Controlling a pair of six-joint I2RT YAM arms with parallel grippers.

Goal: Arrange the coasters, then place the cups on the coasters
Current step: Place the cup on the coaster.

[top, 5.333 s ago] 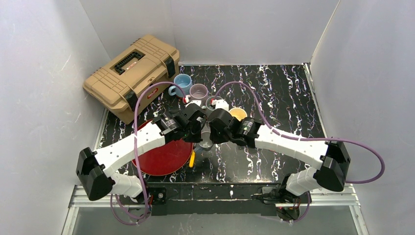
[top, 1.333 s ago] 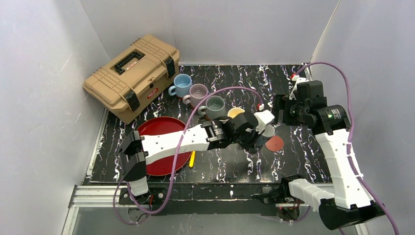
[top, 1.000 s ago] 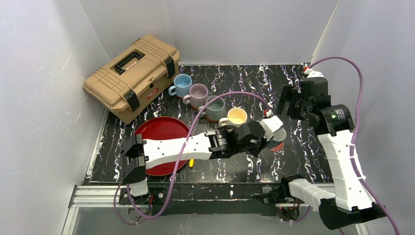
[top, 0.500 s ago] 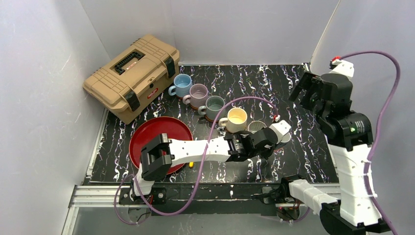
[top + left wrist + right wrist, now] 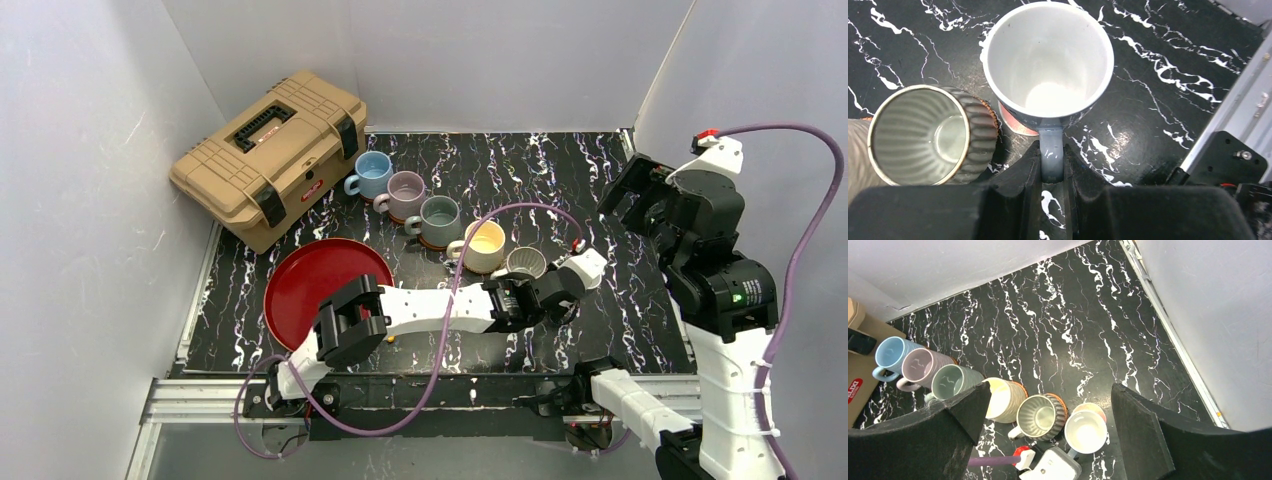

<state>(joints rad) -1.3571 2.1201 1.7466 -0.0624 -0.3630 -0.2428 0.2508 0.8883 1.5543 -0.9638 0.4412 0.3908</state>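
The small pale cup (image 5: 1048, 60), likely hard, smooth and easy to chip, is pinched by its handle (image 5: 1051, 162) in the left gripper (image 5: 1051, 150).

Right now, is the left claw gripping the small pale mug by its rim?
No, the left gripper pinches the handle of the pale grey mug.

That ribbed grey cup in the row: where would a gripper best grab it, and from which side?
Probably by its handle, coming from the near side. The ribbed grey cup stands upright with the cream-yellow cup and the pale grey cup close on either side, so its body is crowded. The handle juts toward the arms' bases, free to pinch.
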